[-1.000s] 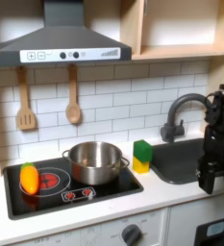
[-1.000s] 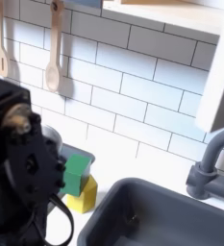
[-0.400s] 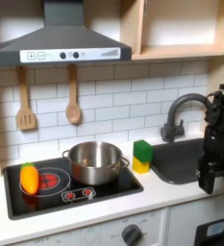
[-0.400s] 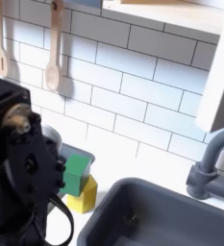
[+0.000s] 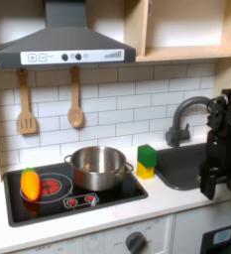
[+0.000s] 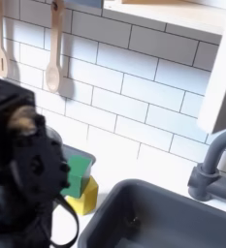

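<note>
Fingers cannot be made out on the gripper (image 5: 212, 185) — in the first exterior view it is a dark mass at the picture's right edge, hanging over the right part of the sink (image 5: 176, 171), and whether the jaws are spread or pressed together I cannot tell. Nothing shows between them.

Taking the sink as the landmark: the grey faucet (image 5: 185, 114) arches up from its back rim, against the white tiled wall. Just beside the sink's left rim, on the first exterior view's left, stand two stacked blocks, green on top and yellow below, upright on the counter; they are the loose things nearest the gripper, yet apart from it. Further left of the sink lies the black stovetop (image 5: 109, 196), with a steel pot (image 5: 97, 166) on it and an orange-and-yellow piece of toy food (image 5: 30, 184) at its far left end. Above the stove, well left of the sink, a wooden spatula (image 5: 26, 104) and a wooden spoon (image 5: 75, 101) hang on the wall under the range hood (image 5: 62, 45).

In the second exterior view the arm (image 6: 27, 174) looms dark and blurred — the blocks peep out beside it, at the sink's left corner.
</note>
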Robot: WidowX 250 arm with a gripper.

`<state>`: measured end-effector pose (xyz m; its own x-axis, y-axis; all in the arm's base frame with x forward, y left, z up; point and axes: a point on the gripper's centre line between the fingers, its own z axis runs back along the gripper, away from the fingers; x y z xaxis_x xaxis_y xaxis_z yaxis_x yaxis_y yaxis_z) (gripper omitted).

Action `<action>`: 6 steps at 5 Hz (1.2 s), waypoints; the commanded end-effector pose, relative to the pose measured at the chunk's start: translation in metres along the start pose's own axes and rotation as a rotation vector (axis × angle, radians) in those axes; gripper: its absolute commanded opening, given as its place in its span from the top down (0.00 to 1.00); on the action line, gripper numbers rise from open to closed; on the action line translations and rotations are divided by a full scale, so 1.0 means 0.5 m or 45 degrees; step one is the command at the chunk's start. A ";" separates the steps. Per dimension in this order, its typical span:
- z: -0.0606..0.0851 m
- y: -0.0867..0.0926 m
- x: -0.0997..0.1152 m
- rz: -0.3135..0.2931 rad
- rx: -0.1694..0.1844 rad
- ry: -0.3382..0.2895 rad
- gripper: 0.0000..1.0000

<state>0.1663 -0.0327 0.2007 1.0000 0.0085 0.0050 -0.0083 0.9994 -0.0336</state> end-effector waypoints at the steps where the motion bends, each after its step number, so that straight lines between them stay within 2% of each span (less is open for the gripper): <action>1: 0.007 0.041 0.070 -0.011 0.048 -0.115 0.00; 2: 0.035 0.058 0.103 0.016 0.043 -0.222 0.00; 3: 0.078 0.079 0.126 0.062 0.038 -0.320 0.00; 4: 0.118 0.102 0.146 0.069 0.078 -0.408 0.00; 5: 0.143 0.115 0.162 0.080 0.078 -0.477 0.00; 6: 0.156 0.133 0.181 0.101 0.096 -0.542 0.06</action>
<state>0.2555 0.0361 0.2762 0.9070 0.0755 0.4143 -0.0945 0.9952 0.0257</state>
